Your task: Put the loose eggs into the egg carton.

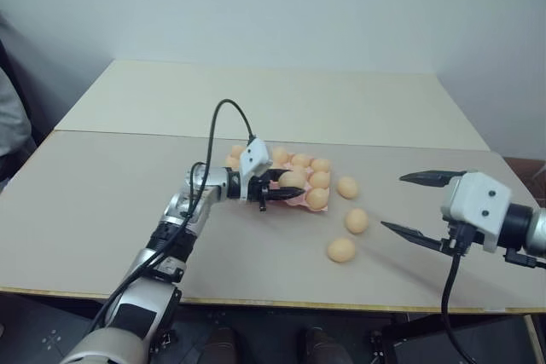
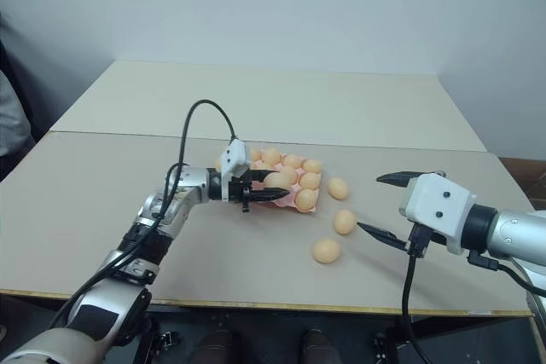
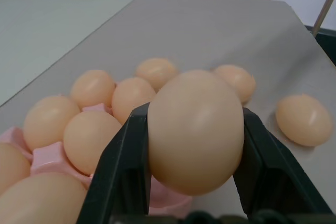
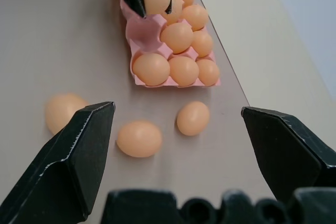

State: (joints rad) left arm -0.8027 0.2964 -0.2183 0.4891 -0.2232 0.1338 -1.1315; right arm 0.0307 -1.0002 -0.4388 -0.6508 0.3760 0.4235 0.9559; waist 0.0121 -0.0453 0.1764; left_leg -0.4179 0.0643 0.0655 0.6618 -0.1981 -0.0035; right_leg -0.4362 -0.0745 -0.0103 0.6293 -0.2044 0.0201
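eggs (image 4: 138, 138): matt, smooth shell, pale orange-tan, faint soft sheen on the held one (image 3: 195, 129). egg carton (image 4: 140, 32): pink moulded tray, looks like thin plastic or pulp, can't tell which; smooth, low sheen. counter (image 1: 102, 202): beige laminate-like top, matt, even, w/ a seam across. left tool (image 1: 275, 185) fingers (image 3: 126, 171): black hard plastic, matt, slight grain. right tool (image 1: 420, 205): same black matt fingers, white glossy plastic housing behind. left arm: brushed silvery metal, black rubbery cable.
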